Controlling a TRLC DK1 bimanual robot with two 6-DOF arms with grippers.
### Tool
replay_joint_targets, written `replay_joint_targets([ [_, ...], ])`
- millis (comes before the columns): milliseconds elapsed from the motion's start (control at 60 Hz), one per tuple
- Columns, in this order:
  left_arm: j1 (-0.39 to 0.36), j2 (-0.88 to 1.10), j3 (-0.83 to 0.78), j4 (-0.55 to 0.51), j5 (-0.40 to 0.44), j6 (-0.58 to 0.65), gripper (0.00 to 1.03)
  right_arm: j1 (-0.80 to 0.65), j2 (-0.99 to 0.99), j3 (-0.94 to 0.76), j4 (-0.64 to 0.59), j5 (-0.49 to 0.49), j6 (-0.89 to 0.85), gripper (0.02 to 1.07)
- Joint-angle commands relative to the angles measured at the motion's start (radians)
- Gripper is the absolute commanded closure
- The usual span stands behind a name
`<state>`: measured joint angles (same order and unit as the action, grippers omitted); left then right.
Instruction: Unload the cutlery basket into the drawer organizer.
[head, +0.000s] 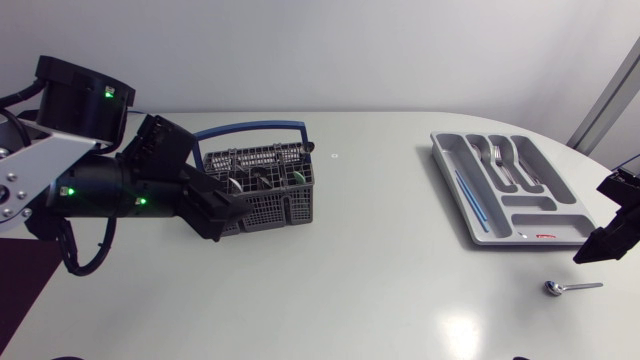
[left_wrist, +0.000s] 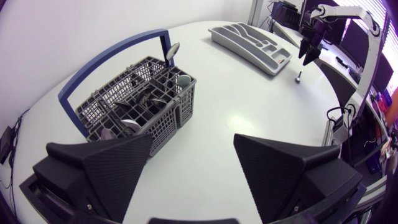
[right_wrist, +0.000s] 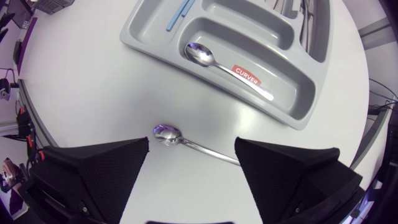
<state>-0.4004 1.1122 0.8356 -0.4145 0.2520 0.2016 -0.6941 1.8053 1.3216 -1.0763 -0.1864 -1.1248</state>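
Observation:
A grey wire cutlery basket (head: 262, 185) with a blue handle holds several pieces of cutlery (left_wrist: 144, 99). My left gripper (head: 222, 213) is at its front left corner, open and empty (left_wrist: 193, 163), with the basket just ahead of the fingers. The grey drawer organizer (head: 545, 205) lies at the right, holding forks (head: 505, 162), two thin blue sticks (head: 470, 198) and a spoon (right_wrist: 211, 61) in its end compartment. A second spoon (head: 570, 288) lies on the table in front of the organizer. My right gripper (right_wrist: 193, 163) hovers open above this spoon (right_wrist: 177, 137).
The organizer (left_wrist: 249, 38) sits close to the table's rounded right edge (head: 620, 300). Bare white tabletop (head: 390, 250) stretches between basket and organizer. In the left wrist view my right arm (left_wrist: 311, 43) is seen beyond the organizer.

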Motion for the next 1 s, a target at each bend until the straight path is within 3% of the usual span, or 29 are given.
replay_joint_targets([
  [0, -0.015, -0.015, -0.023, -0.009, -0.008, -0.024, 0.12, -0.012, 0.005, -0.016, -0.002, 0.004, -0.069, 0.07],
  [83, -0.026, -0.018, -0.024, -0.009, -0.019, -0.028, 0.12, -0.028, 0.017, -0.004, -0.005, -0.005, -0.127, 0.07],
  [150, -0.035, -0.020, -0.024, -0.009, -0.030, -0.031, 0.12, -0.073, 0.016, 0.007, -0.043, -0.079, -0.331, 0.07],
  [267, -0.043, -0.020, -0.024, -0.009, -0.034, -0.036, 0.12, -0.094, 0.029, 0.016, -0.057, -0.076, -0.371, 0.08],
  [383, -0.063, -0.020, -0.024, -0.007, -0.054, -0.044, 0.12, -0.107, -0.001, -0.032, 0.007, -0.068, -0.498, 0.07],
  [600, -0.084, -0.020, -0.026, -0.007, -0.071, -0.057, 0.12, -0.107, 0.014, -0.021, 0.049, -0.050, -0.595, 0.07],
  [767, -0.092, -0.025, -0.030, -0.007, -0.086, -0.060, 0.12, -0.076, -0.009, -0.102, 0.154, 0.008, -0.702, 0.07],
  [983, -0.095, -0.026, -0.044, -0.004, -0.088, -0.067, 0.12, -0.024, -0.004, -0.119, 0.151, 0.042, -0.727, 0.07],
])
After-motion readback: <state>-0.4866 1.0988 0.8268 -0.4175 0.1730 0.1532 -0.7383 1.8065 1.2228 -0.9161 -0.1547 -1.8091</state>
